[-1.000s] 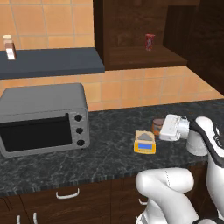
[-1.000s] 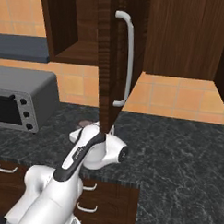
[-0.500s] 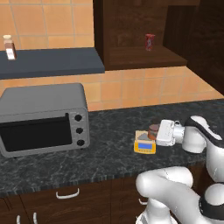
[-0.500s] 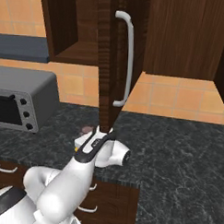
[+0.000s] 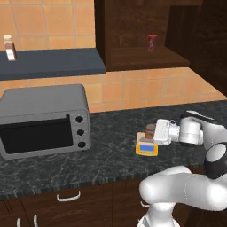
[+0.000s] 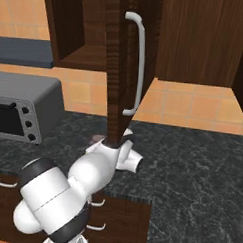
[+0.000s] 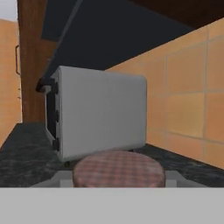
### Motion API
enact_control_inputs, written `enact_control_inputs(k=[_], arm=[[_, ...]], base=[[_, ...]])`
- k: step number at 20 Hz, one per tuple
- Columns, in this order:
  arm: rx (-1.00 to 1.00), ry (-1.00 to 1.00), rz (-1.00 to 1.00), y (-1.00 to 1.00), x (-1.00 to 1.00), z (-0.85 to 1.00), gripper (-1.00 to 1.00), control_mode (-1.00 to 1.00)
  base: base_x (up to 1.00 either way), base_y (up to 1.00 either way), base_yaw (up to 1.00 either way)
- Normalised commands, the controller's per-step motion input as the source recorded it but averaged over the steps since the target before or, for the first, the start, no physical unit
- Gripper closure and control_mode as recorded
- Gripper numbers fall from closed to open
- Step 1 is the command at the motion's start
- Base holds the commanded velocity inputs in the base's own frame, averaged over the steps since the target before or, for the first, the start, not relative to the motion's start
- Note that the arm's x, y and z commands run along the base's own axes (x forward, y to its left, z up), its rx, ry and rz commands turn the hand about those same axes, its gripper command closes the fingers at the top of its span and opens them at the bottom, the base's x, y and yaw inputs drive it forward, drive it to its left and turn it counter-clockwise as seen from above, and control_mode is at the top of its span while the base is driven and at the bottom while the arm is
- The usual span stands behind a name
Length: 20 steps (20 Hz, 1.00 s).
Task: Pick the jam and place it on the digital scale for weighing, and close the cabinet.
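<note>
Closest to me, my gripper (image 5: 156, 132) holds the jam (image 5: 150, 131) side-on, fingers clamped on the jar; its checked lid (image 7: 118, 168) sits right under my hand camera. The jar is over the digital scale (image 5: 146, 148), at its top plate, though I cannot tell whether it rests there or hangs just above. So picking the jam is done and placing it looks nearly done; by my judgement what remains here is to open my fingers and draw back without tipping it. Beyond the scale stands the grey toaster oven (image 5: 43, 119) on the dark counter (image 5: 111, 155). Farther up, the cabinet (image 5: 146, 31) is open, a slim red container (image 5: 152, 42) on its shelf, and its door (image 6: 121, 68) with the silver handle (image 6: 137, 64) juts out toward me. Closing it is not yet done.
</note>
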Motion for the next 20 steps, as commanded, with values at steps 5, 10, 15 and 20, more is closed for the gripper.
enact_control_inputs(k=[5, 10, 15, 20], arm=[[0.01, 0.01, 0.06, -0.13, 0.21, -0.49, 1.00, -1.00], [0.00, 0.00, 0.05, 0.00, 0.28, -0.44, 1.00, -1.00], [0.00, -0.01, 0.01, 0.00, 0.39, -0.20, 1.00, -1.00], [0.00, 0.04, 0.04, 0.03, 0.04, -0.49, 1.00, -1.00]], base=[[0.00, 0.00, 0.00], [0.00, 0.00, 0.00], [0.00, 0.00, 0.00], [0.00, 0.00, 0.00]])
